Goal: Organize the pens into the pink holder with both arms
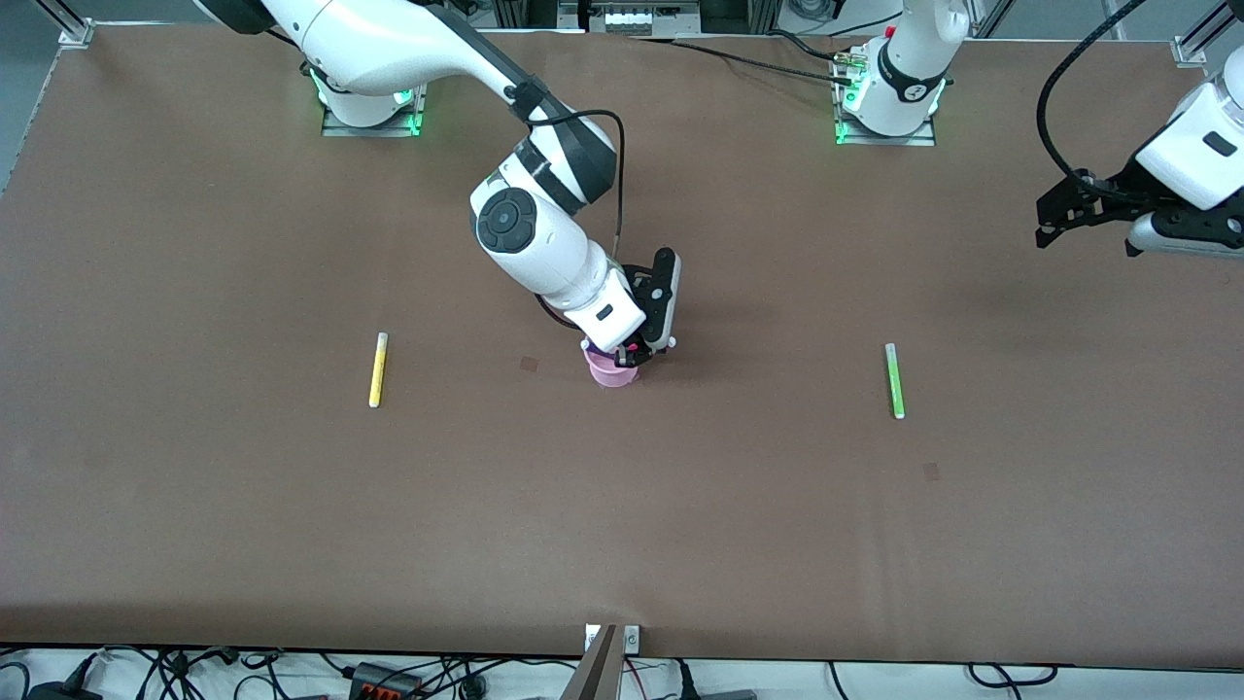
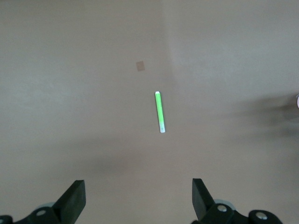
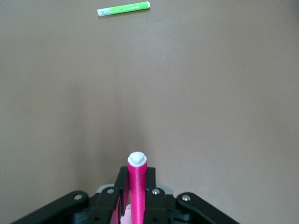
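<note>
The pink holder [image 1: 612,372] stands mid-table. My right gripper [image 1: 649,342] is right above it, shut on the magenta pen [image 3: 137,186], which stands upright between the fingers [image 3: 152,179] with its white tip up. The cup's pink edge [image 3: 125,215] shows just under the jaws. A bit of purple [image 1: 587,345] shows at the cup's rim, mostly hidden by the wrist. The yellow pen [image 1: 378,369] lies toward the right arm's end. The green pen [image 1: 894,380] lies toward the left arm's end and shows in the left wrist view [image 2: 160,112] and the right wrist view [image 3: 123,9]. My left gripper [image 1: 1054,222] waits open and empty in the air [image 2: 138,200].
The brown table cover [image 1: 622,525] has two small darker patches [image 1: 529,364] [image 1: 931,472]. Cables and a black post [image 1: 598,671] sit at the table edge nearest the front camera.
</note>
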{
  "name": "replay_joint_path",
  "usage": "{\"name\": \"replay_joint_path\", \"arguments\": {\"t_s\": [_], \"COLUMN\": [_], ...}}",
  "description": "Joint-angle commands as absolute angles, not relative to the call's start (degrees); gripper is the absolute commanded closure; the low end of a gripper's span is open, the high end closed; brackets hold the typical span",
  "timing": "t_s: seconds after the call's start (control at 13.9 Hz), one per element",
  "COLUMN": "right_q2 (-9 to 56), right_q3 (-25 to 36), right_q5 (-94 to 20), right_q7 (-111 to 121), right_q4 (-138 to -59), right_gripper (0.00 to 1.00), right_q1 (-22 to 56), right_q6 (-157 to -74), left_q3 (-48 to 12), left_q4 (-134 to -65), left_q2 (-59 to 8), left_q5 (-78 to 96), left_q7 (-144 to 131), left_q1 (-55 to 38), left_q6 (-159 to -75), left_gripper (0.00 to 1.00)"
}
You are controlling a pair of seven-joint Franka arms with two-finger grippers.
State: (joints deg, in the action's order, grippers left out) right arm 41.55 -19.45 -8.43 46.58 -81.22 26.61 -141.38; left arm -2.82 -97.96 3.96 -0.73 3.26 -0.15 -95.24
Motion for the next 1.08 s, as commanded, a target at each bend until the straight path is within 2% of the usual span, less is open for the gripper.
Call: {"name": "replay_joint_path", "arguments": {"t_s": [0.0,1.01], "right_q2": [41.92,42.36], "right_q3": [-19.78,-19.69], "right_q5": [-8.26,-7.73], "right_q7": [47.54,48.25], "right_q4": [-81.56,-83.5], "right_gripper": [1.0,1.0], "right_q1": [26.63,26.19], "right_q6": [-142.65,-142.47], "left_q3": [-2.28,-1.85], "left_q4": [-98.96,-98.61], "left_q2": [3.95,3.87], "left_q5": [0.44,0.35], "left_q7": [2.55,2.55], "left_q1": [-1.06,-0.18], "left_q6": [-96.15,-94.92], "left_gripper": [0.0,0.0]}}
